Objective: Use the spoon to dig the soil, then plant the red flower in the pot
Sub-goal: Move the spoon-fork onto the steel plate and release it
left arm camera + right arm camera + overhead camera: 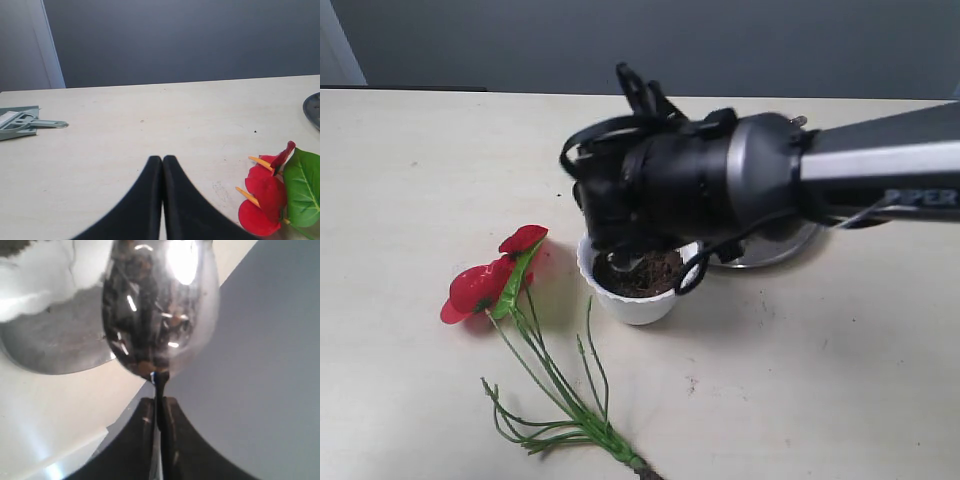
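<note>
The white scalloped pot stands mid-table with dark crumbly soil inside. My right arm's wrist hangs right over it and hides most of the opening. The right gripper is shut on the spoon's thin handle, and the spoon's shiny bowl fills the right wrist view; the spoon is up in the air. The red flower lies flat to the left of the pot, its green stems running toward the front edge. My left gripper is shut and empty above the table, the red flower lower down, ahead and to the right.
A flat round steel plate sits just behind and right of the pot, partly under the right arm. A grey dustpan with brush lies far off in the left wrist view. A few soil crumbs dot the table in front of the pot.
</note>
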Controlling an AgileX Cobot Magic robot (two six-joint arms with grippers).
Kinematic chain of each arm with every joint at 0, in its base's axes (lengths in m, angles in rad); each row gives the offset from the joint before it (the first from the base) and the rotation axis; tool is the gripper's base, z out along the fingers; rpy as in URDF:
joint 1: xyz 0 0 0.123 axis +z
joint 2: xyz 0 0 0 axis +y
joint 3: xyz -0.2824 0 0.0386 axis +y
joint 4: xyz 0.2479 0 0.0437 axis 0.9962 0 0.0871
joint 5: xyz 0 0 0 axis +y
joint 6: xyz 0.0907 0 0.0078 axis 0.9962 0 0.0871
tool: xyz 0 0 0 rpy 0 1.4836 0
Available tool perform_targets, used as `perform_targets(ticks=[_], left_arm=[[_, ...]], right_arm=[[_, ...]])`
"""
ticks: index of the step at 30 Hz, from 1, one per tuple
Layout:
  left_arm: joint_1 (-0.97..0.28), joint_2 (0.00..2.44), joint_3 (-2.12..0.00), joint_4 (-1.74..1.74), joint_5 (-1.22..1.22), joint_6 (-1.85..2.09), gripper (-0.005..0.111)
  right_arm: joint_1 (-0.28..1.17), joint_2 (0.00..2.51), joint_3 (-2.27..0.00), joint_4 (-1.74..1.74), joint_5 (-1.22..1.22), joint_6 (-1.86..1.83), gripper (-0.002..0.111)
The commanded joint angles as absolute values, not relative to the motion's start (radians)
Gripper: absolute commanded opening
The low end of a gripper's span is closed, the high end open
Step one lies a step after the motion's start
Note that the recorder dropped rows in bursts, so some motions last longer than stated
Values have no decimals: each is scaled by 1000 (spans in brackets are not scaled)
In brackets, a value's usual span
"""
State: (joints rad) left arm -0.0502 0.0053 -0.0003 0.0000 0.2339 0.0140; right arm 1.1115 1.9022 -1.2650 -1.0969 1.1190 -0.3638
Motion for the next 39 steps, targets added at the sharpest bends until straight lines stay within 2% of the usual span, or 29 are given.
perform_targets(ticks=[1,5,13,20,29,32,36,39], left_arm=[[-50,0,0,0,231,10,0],[-50,0,0,0,231,10,0],[-50,0,0,0,231,10,0],[-50,0,0,0,231,10,0],[-50,0,0,0,231,10,0],[-50,0,0,0,231,10,0],[-50,0,0,0,231,10,0],[-50,0,0,0,231,10,0]], right_arm=[[1031,1830,-1265,-1012,1079,-224,-1],[919,1819,-1316,-754,1021,61,-1],[690,1927,-1437,-319,807,61,-1],[637,2166,-1665,-312,802,7,-1],[637,2316,-1732,-335,814,0,0],[637,2316,-1732,-335,833,0,9],[637,2314,-1732,-345,841,7,31],[637,2294,-1732,-377,846,68,36]])
